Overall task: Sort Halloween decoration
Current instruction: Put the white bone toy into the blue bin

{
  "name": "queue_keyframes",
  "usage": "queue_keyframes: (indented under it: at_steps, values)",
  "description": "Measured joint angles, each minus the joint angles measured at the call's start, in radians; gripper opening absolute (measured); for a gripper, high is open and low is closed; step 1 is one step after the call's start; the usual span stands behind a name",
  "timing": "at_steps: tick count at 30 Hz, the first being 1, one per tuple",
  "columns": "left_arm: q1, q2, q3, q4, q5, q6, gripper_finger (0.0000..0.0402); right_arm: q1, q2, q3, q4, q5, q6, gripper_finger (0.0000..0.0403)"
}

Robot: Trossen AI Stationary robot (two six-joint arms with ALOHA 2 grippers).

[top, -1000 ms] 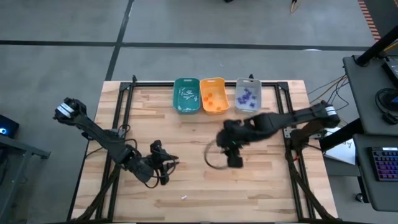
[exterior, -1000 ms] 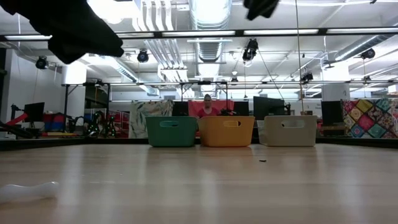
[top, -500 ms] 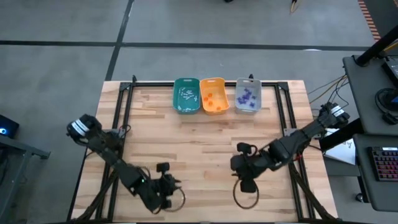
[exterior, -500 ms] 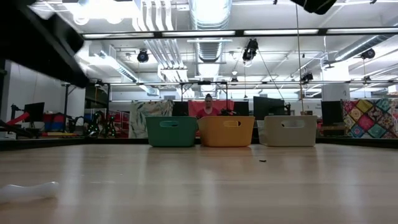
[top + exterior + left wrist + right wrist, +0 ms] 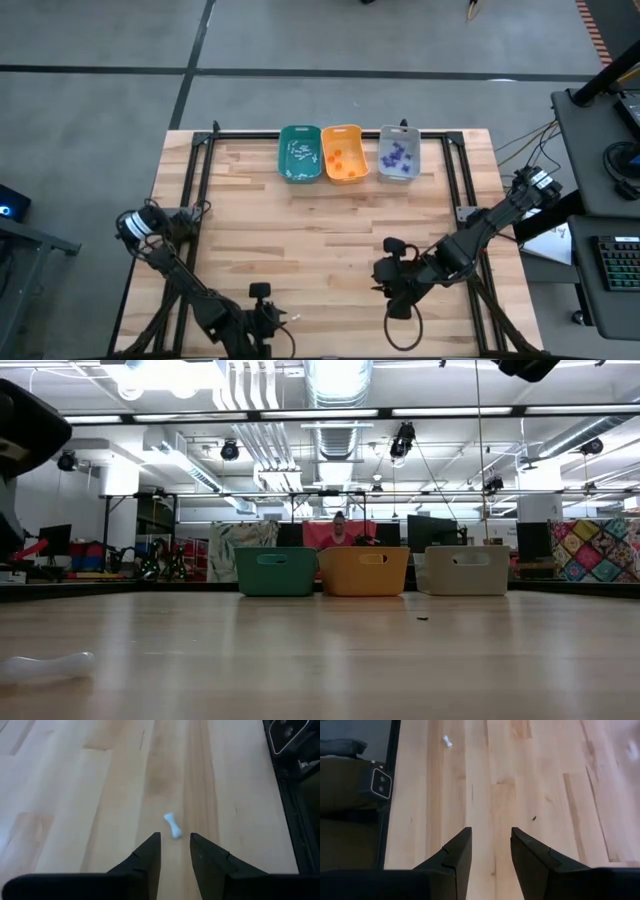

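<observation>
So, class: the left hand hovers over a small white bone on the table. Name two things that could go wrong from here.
1. The white bone lies flat and slightly angled just ahead of the left hand, whose fingers stand narrowly parted; closing down could nudge it aside instead of gripping it.
2. The teal bin holding white pieces sits at the far edge, so the bone could drop during the long carry.

Two dark, slender jointed arms with looping black cables, each ending in a black two-fingered claw.
</observation>
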Motion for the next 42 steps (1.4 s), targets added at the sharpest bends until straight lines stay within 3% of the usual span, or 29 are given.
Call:
queue_keyframes:
  at_steps: [5,10,15,33,42]
  values:
    - [0.006,0.053,0.035,0.011,-0.002,0.013,0.0124,0.001,0.001,-0.026,0.022,-0.001,-0.002,0.0125]
    - [0.011,0.072,0.039,0.038,-0.085,0.007,0.0167,0.001,0.001,-0.032,0.028,-0.002,0.001,0.013]
    - [0.024,0.101,0.038,0.098,-0.09,0.02,0.0182,0.001,0.001,-0.032,0.028,-0.004,0.001,0.0127]
    - [0.035,0.196,0.023,0.158,-0.095,-0.032,0.0163,0.001,0.001,-0.034,0.027,-0.004,0.001,0.0125]
    - [0.035,0.218,0.023,0.16,-0.07,-0.045,0.0111,0.001,0.001,-0.036,0.027,-0.004,0.001,0.0124]
